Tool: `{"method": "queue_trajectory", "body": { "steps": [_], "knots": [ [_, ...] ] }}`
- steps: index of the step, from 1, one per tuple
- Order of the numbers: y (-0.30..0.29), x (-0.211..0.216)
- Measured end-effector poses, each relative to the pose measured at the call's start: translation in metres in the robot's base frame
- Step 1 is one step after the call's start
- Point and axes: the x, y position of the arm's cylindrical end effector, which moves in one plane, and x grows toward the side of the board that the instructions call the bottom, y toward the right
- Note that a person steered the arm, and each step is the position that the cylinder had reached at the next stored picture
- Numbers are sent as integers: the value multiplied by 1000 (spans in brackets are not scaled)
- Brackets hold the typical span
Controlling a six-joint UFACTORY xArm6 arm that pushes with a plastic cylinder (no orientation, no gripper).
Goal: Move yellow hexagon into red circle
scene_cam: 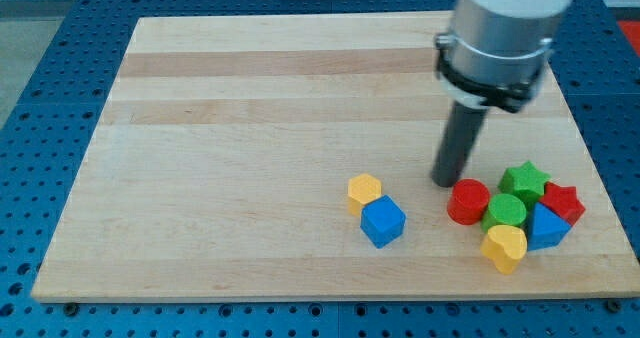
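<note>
The yellow hexagon (364, 191) lies on the wooden board (250, 128) right of centre, touching the blue cube (382, 221) just below and to its right. The red circle (468, 201) stands further to the view's right, at the left edge of a cluster of blocks. My tip (444, 181) rests on the board just above and left of the red circle, close to it, and well to the right of the yellow hexagon.
Right of the red circle a cluster holds a green star (525, 181), a red star (562, 202), a green circle (506, 211), a blue triangle (546, 227) and a yellow heart (504, 246). The board's bottom edge runs just below them.
</note>
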Motion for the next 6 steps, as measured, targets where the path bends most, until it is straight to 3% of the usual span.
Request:
{"method": "queue_trajectory", "body": {
  "steps": [1,2,3,5,6],
  "knots": [
    [-59,-26],
    [-128,-14],
    [-101,25],
    [-8,31],
    [-21,30]
  ]
}}
